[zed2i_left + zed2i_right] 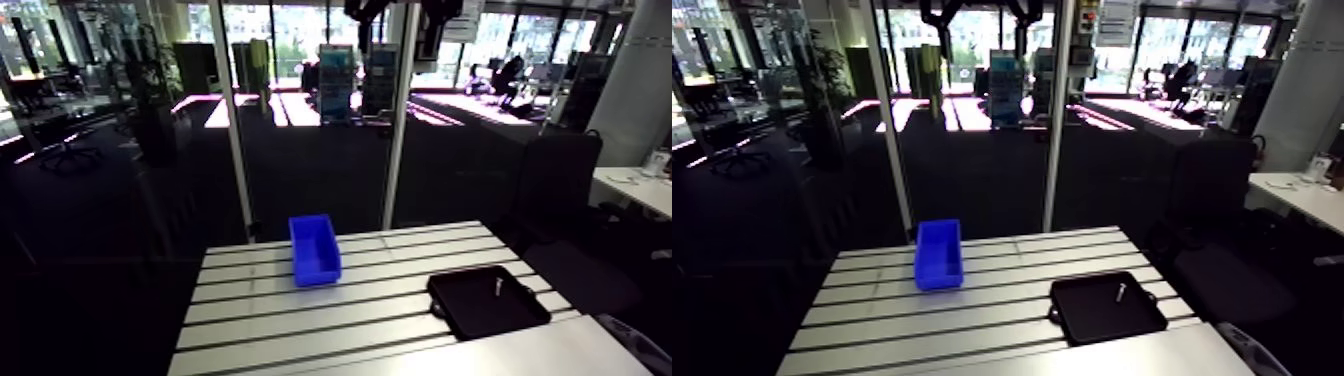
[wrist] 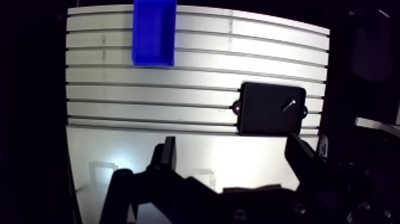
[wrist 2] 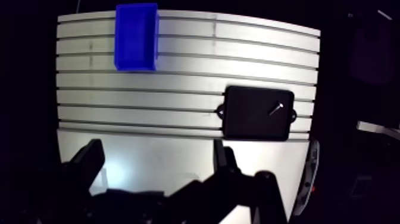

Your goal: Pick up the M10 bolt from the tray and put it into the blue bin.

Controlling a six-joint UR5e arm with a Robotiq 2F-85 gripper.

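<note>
On the slotted table, a black tray [image 2: 262,116] lies with a small silver bolt [image 2: 289,105] in its far right part, tilted on the tray floor. In the wrist view the blue bin [image 2: 153,33] stands well beyond the tray, off to the left near the table's far edge. My gripper [image 2: 233,149] hangs high above the table's near side, open, with nothing between its fingers. The tray lies ahead of it, closer to the right finger [image 2: 299,149]. In the arm view the bin [image 1: 314,250] sits left of the tray [image 1: 470,310], and the bolt [image 1: 497,286] shows as a pale sliver.
The aluminium table [image 1: 400,250] has long slots running across it. A smooth pale plate [image 2: 119,146] covers its near strip under the gripper. Two white upright posts [image 1: 236,130] rise behind the table's far edge. The tray sits close to the table's right edge.
</note>
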